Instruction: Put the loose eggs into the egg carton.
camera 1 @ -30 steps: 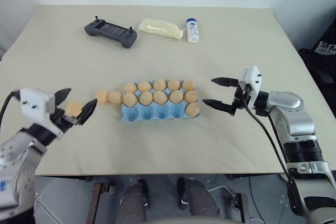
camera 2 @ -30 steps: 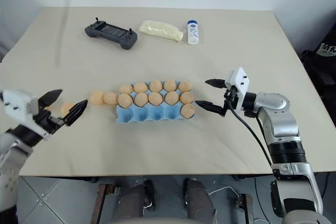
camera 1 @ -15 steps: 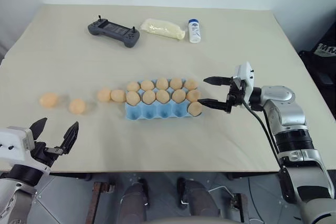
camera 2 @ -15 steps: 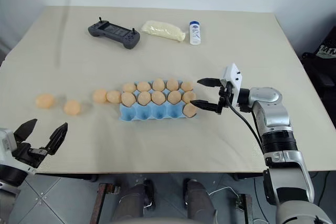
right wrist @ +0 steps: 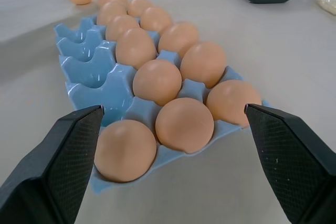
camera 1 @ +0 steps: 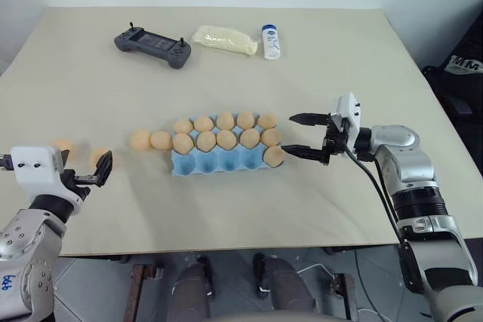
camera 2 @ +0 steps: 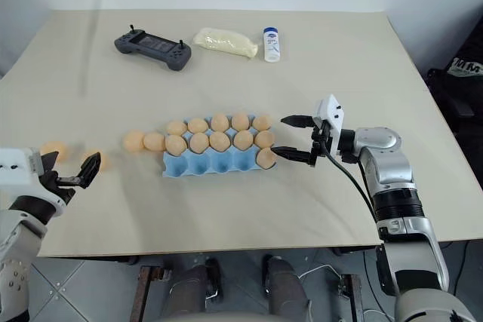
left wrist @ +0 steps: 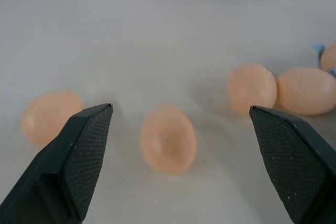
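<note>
Mid-table sits the egg carton (camera 1: 219,157), light blue, lidless; its two far rows are full of tan eggs, and the near row has one egg at its right end w/ four bare cups. Four loose eggs (camera 1: 149,139) lie on the table to its left: two touching by the carton's end, two further left. Left wrist view gives the far-left pair clearly, one (left wrist: 168,139) between the fingers. Left gripper (camera 2: 69,175) spread wide, holding nothing. Right gripper (camera 1: 299,136) also spread, empty, just beside the carton's right end.
</note>
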### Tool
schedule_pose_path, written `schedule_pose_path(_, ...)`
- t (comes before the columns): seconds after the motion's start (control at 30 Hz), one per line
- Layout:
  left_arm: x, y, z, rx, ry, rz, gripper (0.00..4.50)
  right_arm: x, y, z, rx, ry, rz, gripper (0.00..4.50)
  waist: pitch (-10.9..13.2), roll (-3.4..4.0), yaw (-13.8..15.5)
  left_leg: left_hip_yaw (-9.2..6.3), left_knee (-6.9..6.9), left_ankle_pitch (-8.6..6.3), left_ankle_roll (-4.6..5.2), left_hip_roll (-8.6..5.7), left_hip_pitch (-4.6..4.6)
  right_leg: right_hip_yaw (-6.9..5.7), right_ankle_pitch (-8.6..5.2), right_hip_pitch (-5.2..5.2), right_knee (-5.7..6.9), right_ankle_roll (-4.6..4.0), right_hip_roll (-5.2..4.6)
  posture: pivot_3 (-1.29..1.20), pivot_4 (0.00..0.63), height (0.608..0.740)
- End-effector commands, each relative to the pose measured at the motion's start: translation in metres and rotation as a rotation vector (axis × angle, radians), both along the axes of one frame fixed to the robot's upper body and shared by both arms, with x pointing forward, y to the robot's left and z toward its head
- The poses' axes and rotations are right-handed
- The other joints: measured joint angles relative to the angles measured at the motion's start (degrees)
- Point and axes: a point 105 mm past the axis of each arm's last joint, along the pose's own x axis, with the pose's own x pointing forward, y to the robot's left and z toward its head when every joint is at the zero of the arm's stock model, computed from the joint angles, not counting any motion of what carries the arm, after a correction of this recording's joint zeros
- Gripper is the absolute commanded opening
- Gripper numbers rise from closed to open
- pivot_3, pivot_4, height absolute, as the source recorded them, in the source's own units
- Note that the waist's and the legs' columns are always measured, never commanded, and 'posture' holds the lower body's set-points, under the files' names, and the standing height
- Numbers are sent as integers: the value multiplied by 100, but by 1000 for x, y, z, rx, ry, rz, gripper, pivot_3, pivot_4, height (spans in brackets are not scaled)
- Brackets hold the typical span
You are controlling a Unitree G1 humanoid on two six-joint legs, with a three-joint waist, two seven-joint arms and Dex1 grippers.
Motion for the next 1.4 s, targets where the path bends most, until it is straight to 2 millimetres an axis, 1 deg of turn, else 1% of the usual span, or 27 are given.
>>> schedule_pose_path(0.03,8,9,2,27,25,35,4446,-2,-4,11,9,-52,-15,4500,0,0,7,0,1,0,-1,0,2,0,-1,-2,6,-1,0,0,150,740)
schedule_pose_path(0.1,13,11,1,20,40,40,4446,-3,-5,12,13,-55,-25,4500,0,0,3,1,2,1,-3,-1,2,4,-8,-6,12,-15,-1,0,150,740)
schedule_pose_path(0.23,17,15,-5,-5,82,61,4446,-6,-7,13,20,-62,-30,4500,0,0,9,9,3,1,-3,-1,2,10,-8,-9,18,-15,-3,0,150,740)
schedule_pose_path(0.47,24,12,-18,-42,153,45,4446,-6,-7,13,23,-67,-35,4500,0,0,17,19,3,1,-3,-1,1,17,-8,-25,31,-14,-3,0,150,740)
schedule_pose_path(0.57,28,14,-21,-49,161,50,3826,-5,-7,13,23,-69,-38,4500,0,-1,17,28,4,1,-3,-2,0,29,-8,-33,39,-14,-4,0,150,740)
schedule_pose_path(0.73,30,17,-22,-39,158,62,2258,-4,-7,14,20,-73,-42,4500,0,-1,10,35,7,2,-4,-2,0,42,-7,-44,51,-12,-2,0,150,740)
schedule_pose_path(0.77,30,18,-21,-33,151,64,1890,-3,-7,14,19,-73,-43,4500,0,-1,11,36,7,2,-4,-3,0,43,-6,-46,53,-11,-2,0,150,740)
schedule_pose_path(0.87,29,19,-14,-21,121,67,1503,-3,-8,14,18,-74,-45,4500,-1,-1,10,39,7,2,-4,-2,0,46,-6,-49,54,-11,-2,0,150,740)
schedule_pose_path(0.97,23,15,8,3,-2,48,1430,-3,-10,15,17,-77,-49,4500,-1,-2,5,40,8,2,-4,-2,-1,47,-6,-50,55,-11,-2,0,150,740)
schedule_pose_path(1.0,21,13,12,3,-23,38,1430,-3,-11,15,17,-77,-50,4500,-1,-2,7,41,8,2,-4,-2,-2,50,-6,-50,55,-11,-2,0,150,740)
schedule_pose_path(1.07,18,5,27,-17,-84,-13,1430,-4,-13,16,18,-78,-50,4500,-1,-2,13,45,8,2,-4,-1,-2,48,-5,-51,55,-9,-3,0,150,740)
schedule_pose_path(1.1,17,-2,37,-40,-130,-49,1430,-5,-15,16,18,-78,-47,4500,-1,-2,14,46,8,2,-4,-2,-2,48,-5,-52,55,-8,-3,0,150,740)
schedule_pose_path(1.17,16,-10,51,-66,-189,-98,1430,-6,-17,17,19,-78,-43,4500,-1,-2,27,46,9,2,-4,-2,-1,49,-4,-52,57,-8,-3,0,150,740)
schedule_pose_path(1.27,18,-49,67,-101,-251,-314,1430,-10,-20,18,28,-73,-18,4500,-2,-3,39,46,21,2,-3,-4,-1,48,-5,-48,63,-9,-3,0,150,740)
schedule_pose_path(1.3,19,-63,69,-103,-251,-389,1430,-11,-21,18,25,-70,-9,4500,-2,-4,38,47,25,2,-3,-7,0,48,-4,-46,65,-8,-4,0,150,740)
schedule_pose_path(1.4,26,-94,67,-113,-215,-547,1430,-15,-22,17,19,-76,13,4500,-2,-4,37,50,36,2,-2,-17,3,51,-2,-40,72,-5,-3,0,150,740)
